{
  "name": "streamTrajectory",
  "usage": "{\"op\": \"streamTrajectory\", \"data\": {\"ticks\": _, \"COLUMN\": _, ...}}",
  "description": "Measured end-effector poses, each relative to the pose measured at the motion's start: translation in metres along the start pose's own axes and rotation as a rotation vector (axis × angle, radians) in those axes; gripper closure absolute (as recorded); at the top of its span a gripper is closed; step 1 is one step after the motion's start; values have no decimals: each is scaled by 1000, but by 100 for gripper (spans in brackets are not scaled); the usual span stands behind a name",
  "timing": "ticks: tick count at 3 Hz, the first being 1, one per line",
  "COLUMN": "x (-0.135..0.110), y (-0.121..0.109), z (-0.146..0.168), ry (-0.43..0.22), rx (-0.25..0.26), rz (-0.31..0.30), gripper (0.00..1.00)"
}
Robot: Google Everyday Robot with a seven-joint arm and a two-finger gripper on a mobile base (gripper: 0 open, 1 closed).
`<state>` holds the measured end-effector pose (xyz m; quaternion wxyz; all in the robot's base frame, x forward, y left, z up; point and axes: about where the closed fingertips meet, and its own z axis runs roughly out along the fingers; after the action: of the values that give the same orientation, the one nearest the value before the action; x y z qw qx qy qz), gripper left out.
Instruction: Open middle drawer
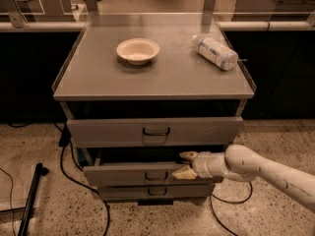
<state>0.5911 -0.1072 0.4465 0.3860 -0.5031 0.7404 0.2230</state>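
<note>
The middle drawer (128,174) is a grey metal drawer with a small dark loop handle (156,175). It stands pulled out a little from the cabinet, below the wider top drawer (108,131) and above the narrower bottom drawer (123,192). My gripper (186,164) reaches in from the right on a white arm (256,168). It sits at the right part of the middle drawer's front, just right of the handle. The fingers are apart, the upper fingertip (187,155) above the front's top edge and the lower one in front of it.
The grey cabinet top (167,77) carries a white bowl (138,50) and a plastic bottle (214,52) lying on its side. Black cables (74,173) run on the speckled floor to the left. A dark pole (30,195) lies at the lower left.
</note>
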Motion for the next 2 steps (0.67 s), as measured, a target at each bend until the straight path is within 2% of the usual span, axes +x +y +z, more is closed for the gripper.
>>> {"op": "streamTrajectory", "data": {"ticks": 1, "x": 0, "y": 0, "z": 0, "ry": 0, "rx": 0, "rz": 0, "gripper": 9}}
{"op": "streamTrajectory", "data": {"ticks": 2, "x": 4, "y": 6, "z": 0, "ry": 4, "rx": 0, "rz": -3, "gripper": 33}}
